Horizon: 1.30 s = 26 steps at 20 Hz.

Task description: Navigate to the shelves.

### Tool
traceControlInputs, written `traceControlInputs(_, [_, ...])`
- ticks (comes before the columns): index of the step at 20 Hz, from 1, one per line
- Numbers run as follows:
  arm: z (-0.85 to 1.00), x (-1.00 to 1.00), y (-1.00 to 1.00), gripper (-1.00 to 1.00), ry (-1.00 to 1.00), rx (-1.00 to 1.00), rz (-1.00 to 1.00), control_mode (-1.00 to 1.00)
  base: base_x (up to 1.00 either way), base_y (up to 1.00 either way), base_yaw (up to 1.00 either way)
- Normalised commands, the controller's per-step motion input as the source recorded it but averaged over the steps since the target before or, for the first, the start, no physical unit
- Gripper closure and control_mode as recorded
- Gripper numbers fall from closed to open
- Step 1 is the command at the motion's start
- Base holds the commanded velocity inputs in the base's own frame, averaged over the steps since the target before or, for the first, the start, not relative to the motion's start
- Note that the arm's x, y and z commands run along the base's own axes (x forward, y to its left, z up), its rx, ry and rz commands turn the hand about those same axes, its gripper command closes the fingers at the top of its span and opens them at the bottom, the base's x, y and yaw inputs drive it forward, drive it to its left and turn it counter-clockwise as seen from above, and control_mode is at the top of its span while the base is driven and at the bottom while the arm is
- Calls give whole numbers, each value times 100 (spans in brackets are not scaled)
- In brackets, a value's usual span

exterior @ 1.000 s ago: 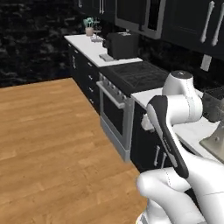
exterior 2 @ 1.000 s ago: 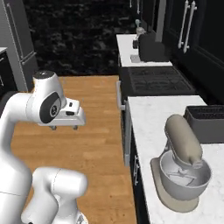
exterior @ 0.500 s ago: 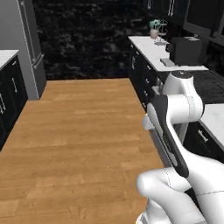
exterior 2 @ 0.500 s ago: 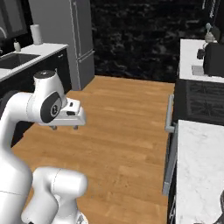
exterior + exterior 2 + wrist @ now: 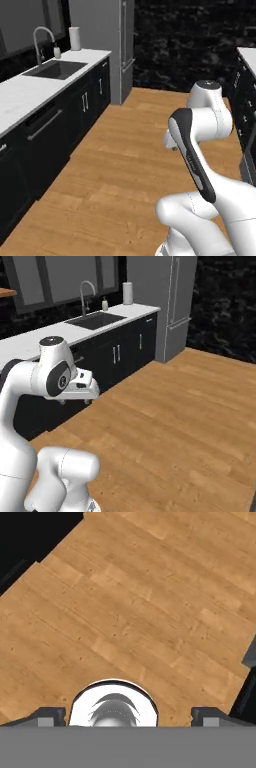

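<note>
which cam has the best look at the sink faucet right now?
The right base view: the faucet shows whole, arching over the sink, with a soap bottle beside it. The left base view also shows the faucet, but nearer the frame's corner. The hand view looks down at the wood floor.

Matt wood-plank floor (image 5: 115, 170), smooth white stone countertop (image 5: 30, 95), shiny metal faucet (image 5: 86, 293)
</note>
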Motion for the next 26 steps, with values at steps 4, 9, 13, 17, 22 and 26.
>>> traceControlInputs(4, [0,0,0,-100,0,0,0,100,49,32,66])
traceControlInputs(9, [0,0,0,-100,0,0,0,100,79,28,62])
traceControlInputs(13, [0,0,0,-100,0,0,0,100,100,14,58])
traceControlInputs(17, [0,0,0,-100,0,0,0,100,100,0,52])
traceControlInputs(22, [0,0,0,-100,0,0,0,100,100,-8,46])
traceControlInputs(26, [0,0,0,-100,0,0,0,100,100,-28,41])
